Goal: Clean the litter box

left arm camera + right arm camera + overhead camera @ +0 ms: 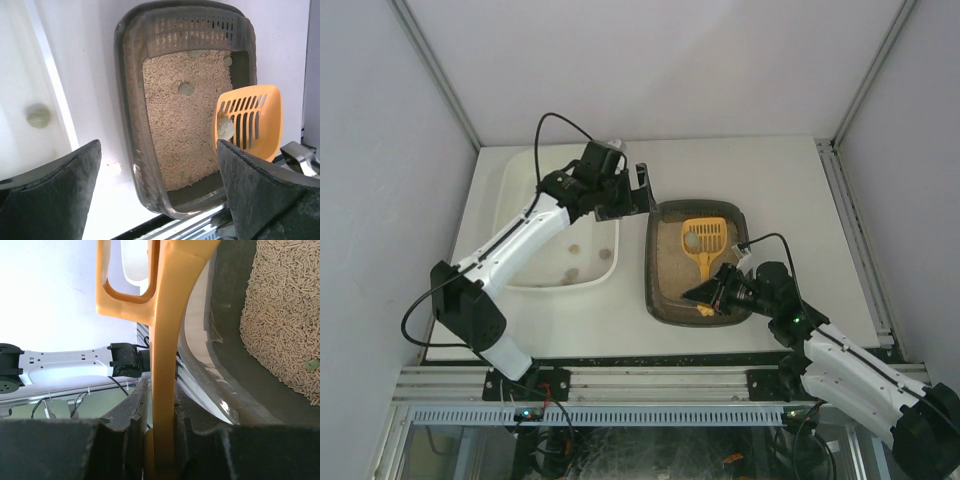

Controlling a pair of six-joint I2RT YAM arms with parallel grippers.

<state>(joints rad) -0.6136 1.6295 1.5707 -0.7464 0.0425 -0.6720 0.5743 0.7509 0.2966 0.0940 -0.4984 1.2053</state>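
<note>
The dark brown litter box [654, 270] with beige litter sits right of centre. My right gripper [717, 293] is shut on the handle of a yellow slotted scoop [706, 238], held over the litter with a pale clump [693, 241] on its blade. In the right wrist view the handle [164, 340] is pinched between my right gripper's [162, 405] jaws, beside the box wall [235, 340]. My left gripper [636, 190] is open and empty, above the box's far left corner. Its view shows the box [131, 100], the scoop [250, 120], and a clump [186, 89] lying on the litter.
A larger white plastic tub [515, 170] stands left of the litter box, under my left arm, with a few grey clumps [575, 249] on its floor; one clump [38, 115] shows in the left wrist view. White walls enclose the table.
</note>
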